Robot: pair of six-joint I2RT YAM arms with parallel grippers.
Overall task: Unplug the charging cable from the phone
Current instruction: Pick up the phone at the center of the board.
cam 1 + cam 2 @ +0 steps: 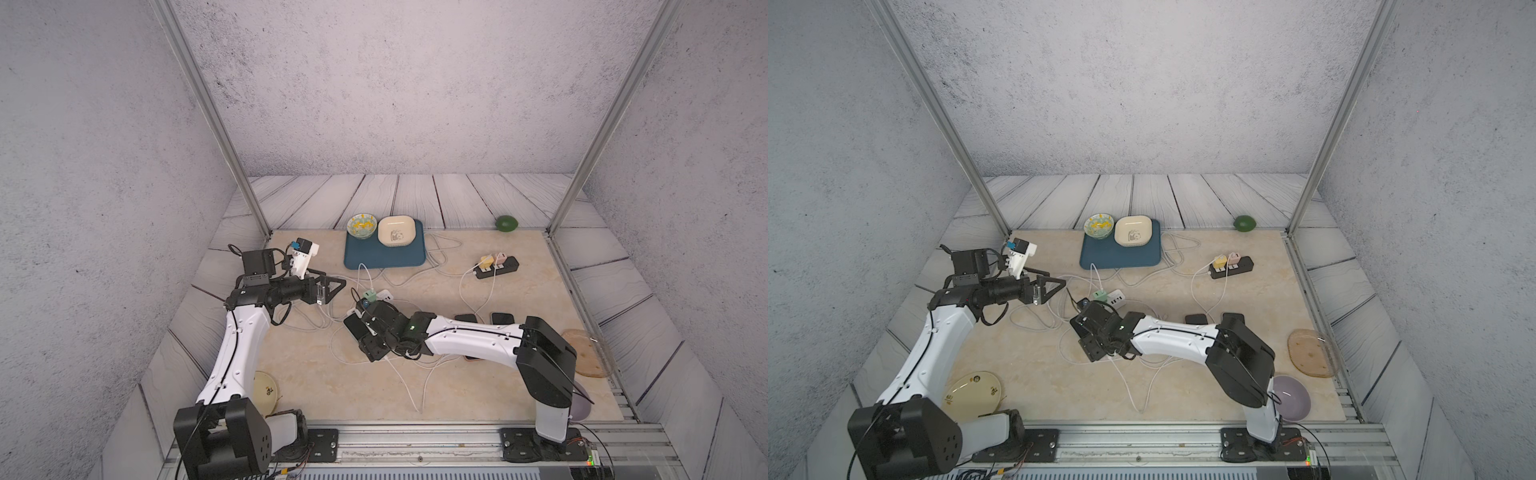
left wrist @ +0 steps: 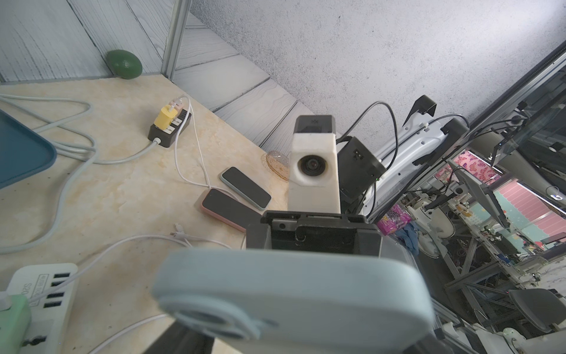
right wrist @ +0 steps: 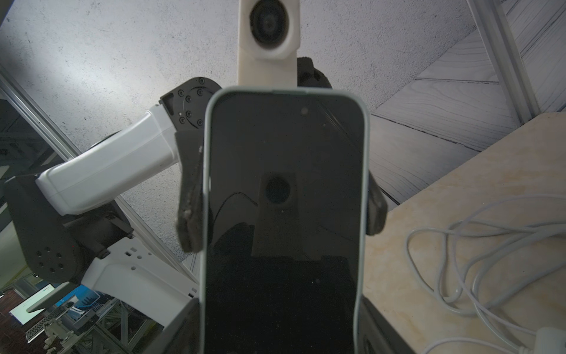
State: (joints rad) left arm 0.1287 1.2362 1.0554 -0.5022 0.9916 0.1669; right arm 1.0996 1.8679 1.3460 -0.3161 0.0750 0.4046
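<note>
Phone (image 3: 283, 214) screen: right wrist; back: left wrist.

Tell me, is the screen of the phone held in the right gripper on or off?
Off. In the right wrist view the phone has a screen that is black all over, with only faint reflections on it.

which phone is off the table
The phone in the pale grey-blue case, clamped in the right gripper. The pink-cased phone and the teal-cased phone lie flat on the table.
</note>
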